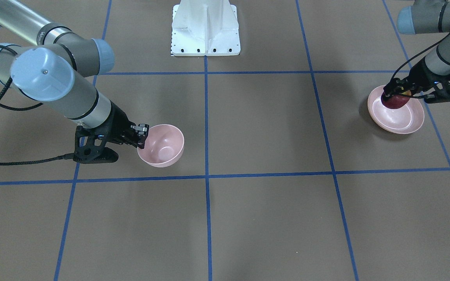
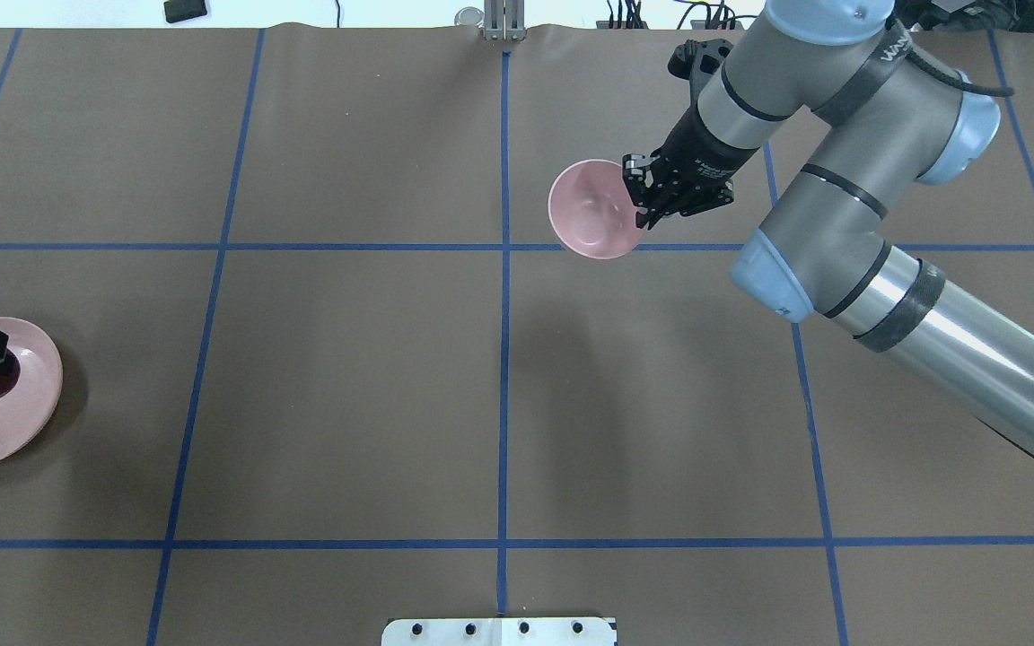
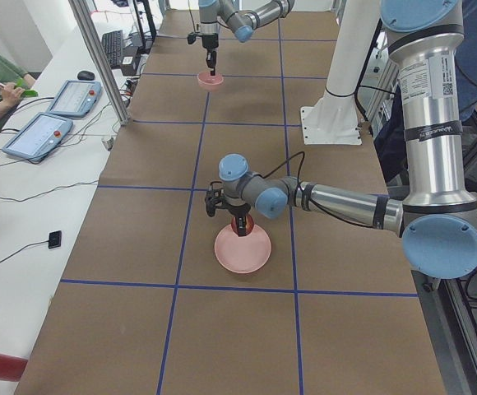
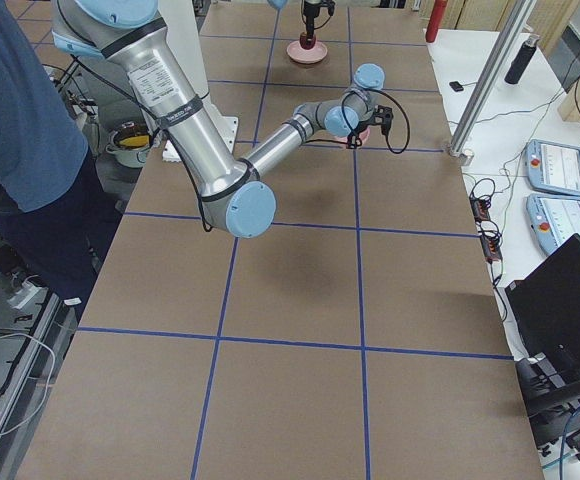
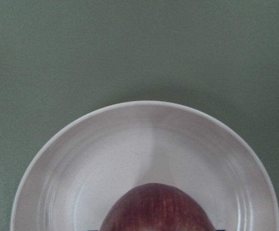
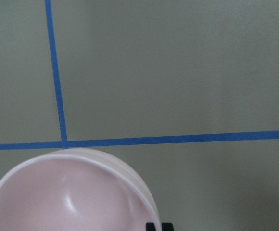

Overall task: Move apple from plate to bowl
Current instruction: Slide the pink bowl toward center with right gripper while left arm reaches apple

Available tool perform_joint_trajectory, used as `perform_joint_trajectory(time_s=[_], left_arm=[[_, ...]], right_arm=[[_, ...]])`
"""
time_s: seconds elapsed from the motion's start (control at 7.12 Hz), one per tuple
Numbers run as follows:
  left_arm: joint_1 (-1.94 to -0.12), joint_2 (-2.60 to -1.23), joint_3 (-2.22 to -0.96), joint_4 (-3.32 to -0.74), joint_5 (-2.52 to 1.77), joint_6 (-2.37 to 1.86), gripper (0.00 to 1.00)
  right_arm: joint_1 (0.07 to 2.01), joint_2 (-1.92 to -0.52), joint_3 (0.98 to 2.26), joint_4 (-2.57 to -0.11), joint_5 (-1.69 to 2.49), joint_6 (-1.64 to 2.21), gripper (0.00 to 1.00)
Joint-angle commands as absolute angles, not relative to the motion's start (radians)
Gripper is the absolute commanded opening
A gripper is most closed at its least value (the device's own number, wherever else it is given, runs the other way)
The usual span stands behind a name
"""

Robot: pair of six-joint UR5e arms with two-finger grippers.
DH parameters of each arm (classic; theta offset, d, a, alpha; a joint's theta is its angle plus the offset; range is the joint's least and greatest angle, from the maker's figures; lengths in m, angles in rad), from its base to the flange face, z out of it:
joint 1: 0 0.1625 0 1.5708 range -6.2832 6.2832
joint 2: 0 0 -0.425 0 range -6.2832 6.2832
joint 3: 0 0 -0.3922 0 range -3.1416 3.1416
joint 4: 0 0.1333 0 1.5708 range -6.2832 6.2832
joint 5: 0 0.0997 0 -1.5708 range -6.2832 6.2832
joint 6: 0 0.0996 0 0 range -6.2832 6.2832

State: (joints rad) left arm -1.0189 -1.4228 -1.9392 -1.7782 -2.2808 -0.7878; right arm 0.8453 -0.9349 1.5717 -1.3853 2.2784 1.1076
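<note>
The dark red apple (image 1: 396, 101) is held up above the pale pink plate (image 1: 400, 119), at the table's end on my left. My left gripper (image 1: 395, 96) is down over the apple and shut on it. The left wrist view shows the apple (image 5: 156, 209) between the finger edges, above the plate (image 5: 149, 144). The apple is lifted off the plate. My right gripper (image 1: 142, 138) is shut on the rim of the pink bowl (image 1: 162, 146) and holds it tilted. The bowl also shows in the overhead view (image 2: 591, 211), empty.
The white robot base mount (image 1: 205, 29) stands at the middle of the robot's side of the table. Blue tape lines (image 1: 206, 175) divide the brown table into squares. A person (image 4: 20, 150) stands beside the robot's side of the table. Control tablets (image 3: 41, 136) lie on a side bench.
</note>
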Motion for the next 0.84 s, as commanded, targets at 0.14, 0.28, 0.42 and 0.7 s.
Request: perform_joint_trajectory(time_s=[0.14, 0.28, 0.42, 0.7], left_arm=[[-1.028, -1.534, -2.071, -1.511, -2.290, -0.787, 0.00], [-1.026, -1.540, -2.071, -1.511, -2.290, -0.790, 0.00], [-1.028, -1.554, -2.069, -1.511, -2.292, -0.796, 0.00], [-1.028, -1.557, -2.071, -1.509, -2.292, -0.798, 0.00]], right_arm=[[0.747, -0.795, 1.434, -1.390, 2.177, 1.101, 0.00], [0.730, -0.757, 1.370, -1.388, 2.160, 1.088, 0.00], [0.726, -0.714, 1.309, -1.388, 2.161, 1.037, 0.00], [0.713, -0.709, 1.286, -1.385, 2.166, 1.031, 0.00]])
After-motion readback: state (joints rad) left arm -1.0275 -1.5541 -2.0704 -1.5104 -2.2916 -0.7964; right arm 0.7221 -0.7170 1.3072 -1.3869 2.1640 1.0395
